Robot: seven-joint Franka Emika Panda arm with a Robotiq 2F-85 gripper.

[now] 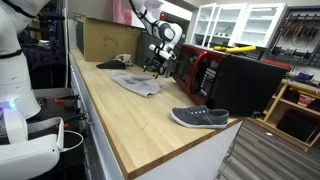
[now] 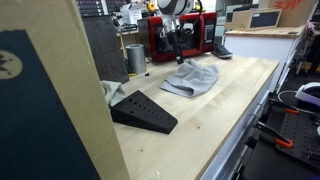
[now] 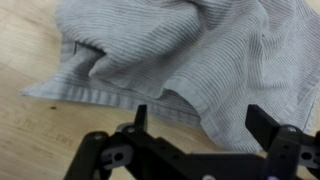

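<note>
Hovering just above the crumpled grey cloth (image 1: 137,83) near centre frame on the wooden counter (image 1: 130,125) (red appliance (image 1: 205,72) close behind), with gripper (image 3: 198,112) spread wide and empty; could pinch only a loose fold, or scrape wood, if lowered off the bunched ridge

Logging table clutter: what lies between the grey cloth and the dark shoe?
Only bare wooden tabletop, seen in an exterior view; grey cloth and dark shoe lie apart.

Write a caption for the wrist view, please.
Open black two-finger gripper over a crumpled grey ribbed cloth on a light wooden tabletop.
</note>
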